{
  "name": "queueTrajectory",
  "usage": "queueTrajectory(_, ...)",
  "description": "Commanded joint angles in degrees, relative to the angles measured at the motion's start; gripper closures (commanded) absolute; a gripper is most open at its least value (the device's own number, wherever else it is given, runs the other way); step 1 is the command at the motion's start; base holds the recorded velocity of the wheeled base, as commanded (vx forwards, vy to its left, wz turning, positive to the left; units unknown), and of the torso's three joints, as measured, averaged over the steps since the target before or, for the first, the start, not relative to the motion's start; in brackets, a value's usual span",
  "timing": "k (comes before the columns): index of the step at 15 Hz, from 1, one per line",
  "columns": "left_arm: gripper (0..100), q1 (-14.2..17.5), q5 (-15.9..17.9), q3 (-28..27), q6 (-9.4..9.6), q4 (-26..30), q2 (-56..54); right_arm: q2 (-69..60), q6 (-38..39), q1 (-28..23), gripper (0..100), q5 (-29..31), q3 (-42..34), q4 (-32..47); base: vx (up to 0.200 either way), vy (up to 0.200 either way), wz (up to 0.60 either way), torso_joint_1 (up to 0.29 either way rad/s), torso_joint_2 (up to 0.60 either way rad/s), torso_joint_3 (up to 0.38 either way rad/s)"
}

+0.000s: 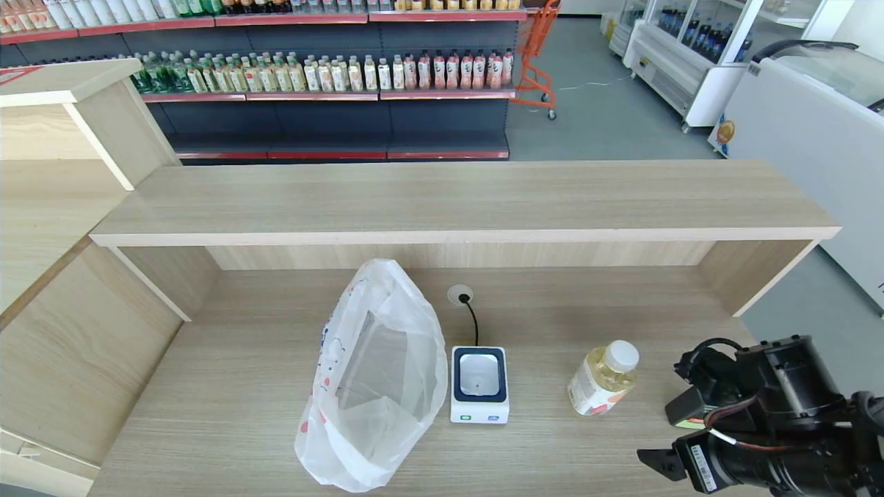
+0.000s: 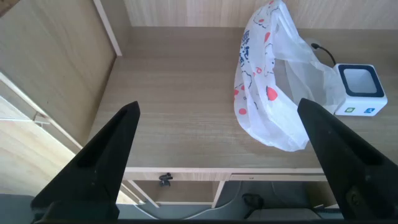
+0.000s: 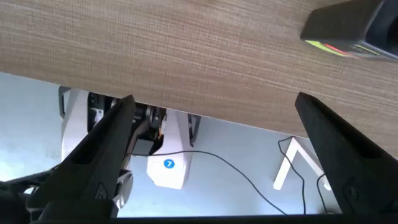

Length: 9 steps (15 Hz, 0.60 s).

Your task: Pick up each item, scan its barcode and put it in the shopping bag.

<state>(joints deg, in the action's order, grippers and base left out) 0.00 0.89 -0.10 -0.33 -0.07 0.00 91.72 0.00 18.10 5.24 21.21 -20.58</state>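
A: Biggest risk from here?

B: Knocking the bottle (image 1: 603, 379) over. Seemingly standing on the counter (image 1: 228, 386), right of the scanner (image 1: 479, 384) and apart from it. White cap (image 1: 621, 355) up, long axis near vertical; slant in the head view likely just viewing angle. Tall, round, smooth: one glancing touch and down, then rolling.

A: Grippers?

B: First the right gripper (image 3: 214, 106): well right of the scanner, beyond the bottle, near the counter's front edge, fingers (image 3: 99, 155) spread wide, nothing between. Then the left gripper (image 2: 219, 107): left of the scanner, past the shopping bag (image 1: 380, 376), fingers (image 2: 102, 155) likewise wide apart, empty.

A: Anything else?

B: Barcode side impossible to tell, so possibly a missed scan without turning the bottle. Also a floppy bag opening just left of the scanner: easy to snag or collapse on the drop.
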Motion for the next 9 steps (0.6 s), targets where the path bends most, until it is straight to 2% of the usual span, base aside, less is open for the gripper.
queueTrajectory(1,0,0.0,0.0,0.0,-0.02,0.0,0.0,8.2,0.7,0.3,0,0.5,-1.3,-5.4,0.000,0.000,0.00,0.000,0.00,0.000)
queueTrajectory(2,0,0.0,0.0,0.0,-0.02,0.0,0.0,12.5,2.1,0.3,0,1.0,-1.4,-11.3,0.000,0.000,0.00,0.000,0.00,0.000)
queueTrajectory(5,0,0.0,0.0,0.0,-0.02,0.0,0.0,18.2,3.5,1.8,0,1.2,-1.4,-21.3,0.000,0.000,0.00,0.000,0.00,0.000)
queueTrajectory(6,0,0.0,0.0,0.0,-0.02,0.0,0.0,21.1,3.5,2.8,0,2.1,-1.5,-27.1,0.000,0.000,0.00,0.000,0.00,0.000)
queueTrajectory(9,0,0.0,0.0,0.0,-0.02,0.0,0.0,26.9,3.3,5.1,0,6.2,-1.3,-37.8,0.000,0.000,0.00,0.000,0.00,0.000)
